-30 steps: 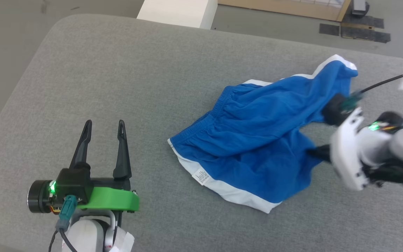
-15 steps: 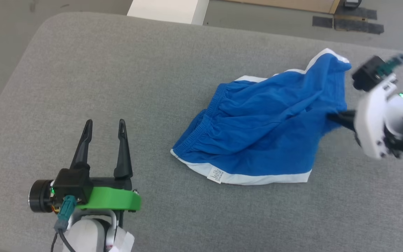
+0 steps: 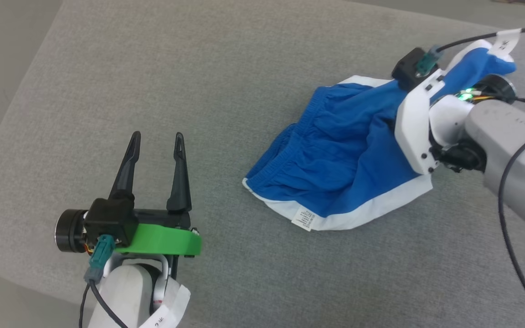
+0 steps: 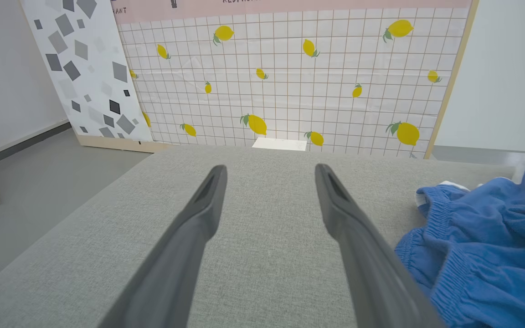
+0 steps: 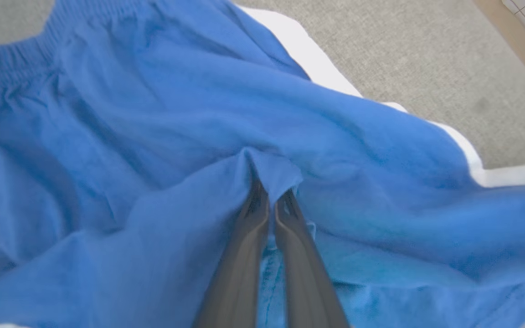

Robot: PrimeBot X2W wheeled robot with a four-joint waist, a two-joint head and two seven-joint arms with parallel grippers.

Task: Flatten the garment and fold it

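The garment [image 3: 335, 155] is a pair of bright blue shorts with white side stripes, lying crumpled on the grey cushion right of centre. Its gathered waistband faces left and a small white tag [image 3: 302, 217] sits at the near hem. My right gripper [image 5: 269, 191] is shut on a raised fold of the blue fabric near the garment's middle. In the head view its white mount [image 3: 415, 132] sits over the garment's right part, and the fingers are hidden in cloth. My left gripper [image 3: 156, 135] stands open above the bare cushion, well left of the garment [image 4: 481, 237], holding nothing.
The grey padded surface [image 3: 198, 68] stretches wide to the left and back, with its rounded edge at the left. A lemon-patterned panel [image 4: 290, 68] and a small white block [image 4: 280, 144] stand beyond its far end. A black cable [image 3: 513, 228] trails along my right arm.
The right gripper, still shut on the fabric, has swung from the garment's near right side to over its right part, dragging the cloth and bunching it. The head camera shifted. The left gripper stays open.
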